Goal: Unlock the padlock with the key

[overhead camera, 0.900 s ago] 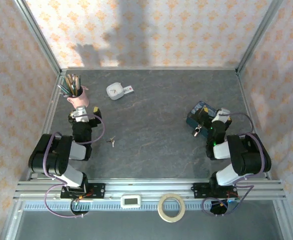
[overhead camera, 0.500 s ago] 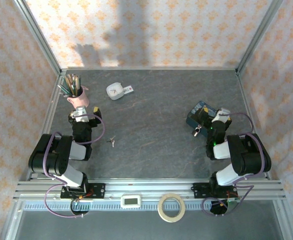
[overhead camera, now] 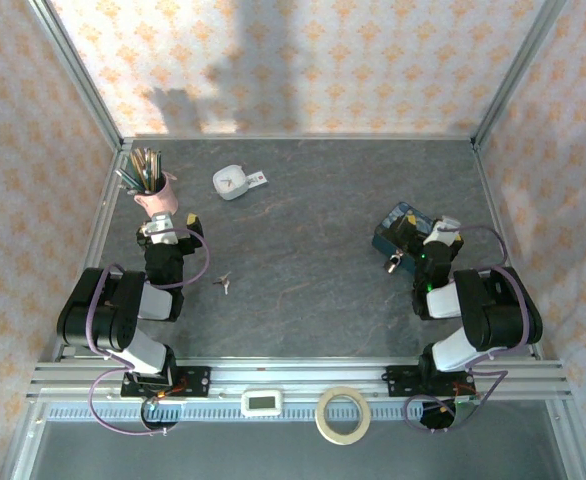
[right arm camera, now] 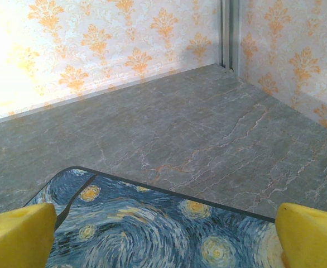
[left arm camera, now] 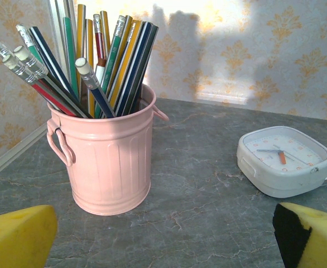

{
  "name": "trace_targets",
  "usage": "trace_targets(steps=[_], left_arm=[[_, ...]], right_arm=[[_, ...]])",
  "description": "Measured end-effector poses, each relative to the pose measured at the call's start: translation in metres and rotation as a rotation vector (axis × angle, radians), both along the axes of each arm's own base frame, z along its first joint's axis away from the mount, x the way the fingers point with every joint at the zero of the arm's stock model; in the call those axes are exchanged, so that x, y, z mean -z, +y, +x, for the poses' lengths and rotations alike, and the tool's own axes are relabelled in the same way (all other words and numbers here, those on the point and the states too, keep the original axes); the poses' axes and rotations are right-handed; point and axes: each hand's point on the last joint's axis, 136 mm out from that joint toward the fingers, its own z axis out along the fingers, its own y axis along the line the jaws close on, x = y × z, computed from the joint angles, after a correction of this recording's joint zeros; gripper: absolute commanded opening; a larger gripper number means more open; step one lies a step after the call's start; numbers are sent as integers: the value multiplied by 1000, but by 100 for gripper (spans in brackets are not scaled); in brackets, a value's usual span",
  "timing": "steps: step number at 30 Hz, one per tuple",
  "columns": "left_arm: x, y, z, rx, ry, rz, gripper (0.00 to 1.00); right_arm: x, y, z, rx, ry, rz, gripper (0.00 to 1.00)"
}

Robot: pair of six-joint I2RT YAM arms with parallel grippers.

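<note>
The tiny key point(overhead camera: 223, 283) lies flat on the grey table, to the right of my left arm. The small padlock point(overhead camera: 395, 262) rests by the near left corner of the blue night-sky tin point(overhead camera: 397, 229). My left gripper point(overhead camera: 165, 226) points at the pink pencil cup point(overhead camera: 158, 196). Its yellow fingers point(left arm camera: 18, 237) stand wide apart, open, with bare table between them. My right gripper point(overhead camera: 429, 236) hovers at the tin's right end. It is open too, and its fingers point(right arm camera: 311, 234) straddle the painted lid point(right arm camera: 152, 229). Neither gripper holds anything.
A white alarm clock point(left arm camera: 286, 162) point(overhead camera: 232, 182) with a small tag sits right of the pink cup point(left arm camera: 105, 162), which is full of pencils. Wallpapered walls with metal posts enclose the table. A tape roll point(overhead camera: 342, 415) and a small timer point(overhead camera: 264, 403) lie on the front rail.
</note>
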Motion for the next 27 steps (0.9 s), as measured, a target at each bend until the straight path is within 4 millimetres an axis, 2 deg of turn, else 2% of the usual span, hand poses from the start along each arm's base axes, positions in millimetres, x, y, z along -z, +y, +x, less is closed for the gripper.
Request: trace_targets(steps=[9, 11, 16, 21, 24, 27], left_arm=[[0, 2, -1, -13, 4, -6, 99], [-7, 6, -4, -38, -1, -14, 99], [-51, 15, -7, -95, -97, -46, 99], [-91, 17, -11, -108, -178, -159, 99], [-114, 7, -8, -52, -210, -263, 99], [-127, -16, -8, 41, -223, -361, 99]], right_arm=[[-2, 3, 1, -11, 5, -8, 100], [-8, 8, 4, -24, 9, -19, 100], [-52, 17, 16, -25, -44, -16, 100], [-92, 9, 18, 50, -64, 87, 100], [-104, 3, 14, 97, -32, 151, 100], [-102, -16, 6, 174, 15, 206, 100]])
